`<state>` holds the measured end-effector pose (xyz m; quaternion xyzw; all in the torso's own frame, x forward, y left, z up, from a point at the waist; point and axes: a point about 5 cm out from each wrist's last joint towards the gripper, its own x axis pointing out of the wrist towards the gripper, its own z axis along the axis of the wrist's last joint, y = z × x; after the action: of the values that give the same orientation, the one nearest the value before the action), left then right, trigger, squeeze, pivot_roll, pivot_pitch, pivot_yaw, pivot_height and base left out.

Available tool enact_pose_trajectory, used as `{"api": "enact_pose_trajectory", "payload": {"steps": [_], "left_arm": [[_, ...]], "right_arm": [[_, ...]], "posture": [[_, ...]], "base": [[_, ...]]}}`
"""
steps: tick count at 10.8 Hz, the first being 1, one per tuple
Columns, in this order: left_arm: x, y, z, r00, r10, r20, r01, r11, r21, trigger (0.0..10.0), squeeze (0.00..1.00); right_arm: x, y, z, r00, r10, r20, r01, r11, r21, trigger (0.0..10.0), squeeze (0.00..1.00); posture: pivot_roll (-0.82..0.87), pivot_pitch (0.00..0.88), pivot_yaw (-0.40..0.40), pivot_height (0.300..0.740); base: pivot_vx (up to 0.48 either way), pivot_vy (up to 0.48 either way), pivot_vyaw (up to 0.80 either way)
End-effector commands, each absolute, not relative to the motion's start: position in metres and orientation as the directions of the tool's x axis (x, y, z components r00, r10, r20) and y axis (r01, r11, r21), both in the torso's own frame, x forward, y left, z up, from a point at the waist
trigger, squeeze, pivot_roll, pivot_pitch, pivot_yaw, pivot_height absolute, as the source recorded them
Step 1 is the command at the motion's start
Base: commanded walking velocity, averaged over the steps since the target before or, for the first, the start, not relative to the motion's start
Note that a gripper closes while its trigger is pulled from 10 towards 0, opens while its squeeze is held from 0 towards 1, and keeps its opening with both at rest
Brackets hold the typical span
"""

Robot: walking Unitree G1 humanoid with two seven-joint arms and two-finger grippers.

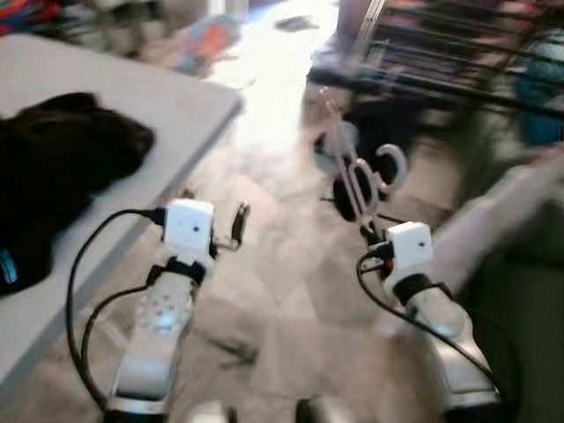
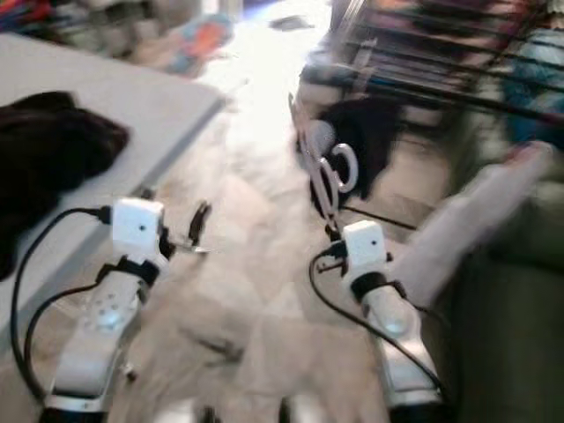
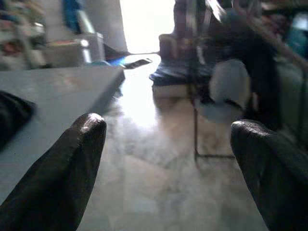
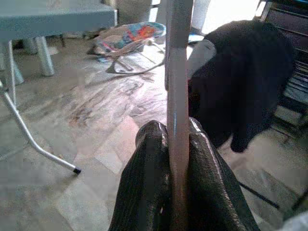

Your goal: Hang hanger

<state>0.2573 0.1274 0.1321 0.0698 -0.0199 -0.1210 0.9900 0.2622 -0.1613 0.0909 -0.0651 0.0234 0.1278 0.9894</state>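
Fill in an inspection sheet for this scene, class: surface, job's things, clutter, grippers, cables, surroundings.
Surface: grey table on the robot's left.
Job's things: pale hanger, upright in the right gripper; dark rack ahead.
Clutter: black garment on the table; another dark garment hanging near the rack.
Grippers: right fingers shut on the hanger; left gripper open, holding nothing.
Cables: black cable looping by the left wrist.
Surroundings: tiled floor, blurred.

A dark garment [image 1: 62, 167] lies on the table [image 1: 167, 106] at left; a rack [image 1: 458, 44] stands ahead right.
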Motion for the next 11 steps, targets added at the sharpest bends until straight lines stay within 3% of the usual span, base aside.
{"api": "enact_pose_trajectory", "payload": {"steps": [1,3,5,9,11], "left_arm": [[0.261,0.126,0.126,0.955,-0.297,-0.022,0.297,0.944,0.146,10.0,0.00],[0.267,0.127,0.122,0.947,-0.319,-0.042,0.321,0.933,0.163,10.0,0.00],[0.273,0.123,0.119,0.935,-0.351,-0.054,0.355,0.921,0.162,10.0,0.00],[0.279,0.127,0.115,0.932,-0.359,-0.057,0.364,0.921,0.138,10.0,0.00],[0.269,0.130,0.108,0.918,-0.389,-0.081,0.397,0.906,0.145,10.0,0.00]], "right_arm": [[0.260,-0.163,0.100,0.978,0.208,-0.013,-0.208,0.971,-0.121,10.0,0.00],[0.249,-0.166,0.094,0.990,0.139,-0.018,-0.140,0.984,-0.106,10.0,0.00],[0.240,-0.170,0.085,0.998,0.051,-0.027,-0.054,0.994,-0.099,10.0,0.00],[0.225,-0.176,0.077,0.997,-0.002,-0.077,-0.011,0.985,-0.170,10.0,0.00],[0.223,-0.193,0.057,0.969,-0.159,-0.188,0.146,0.986,-0.082,10.0,0.00]], "posture": [[-0.05,0.062,0.013,0.740],[-0.06,0.046,0.049,0.740],[-0.10,0.024,0.102,0.740],[-0.13,0.023,0.072,0.740],[-0.11,0.026,0.057,0.740]], "base": [[0.000,0.000,-0.80],[0.000,0.000,-0.60],[0.000,0.000,0.00],[0.000,0.000,-0.13],[0.000,0.000,-0.40]]}}
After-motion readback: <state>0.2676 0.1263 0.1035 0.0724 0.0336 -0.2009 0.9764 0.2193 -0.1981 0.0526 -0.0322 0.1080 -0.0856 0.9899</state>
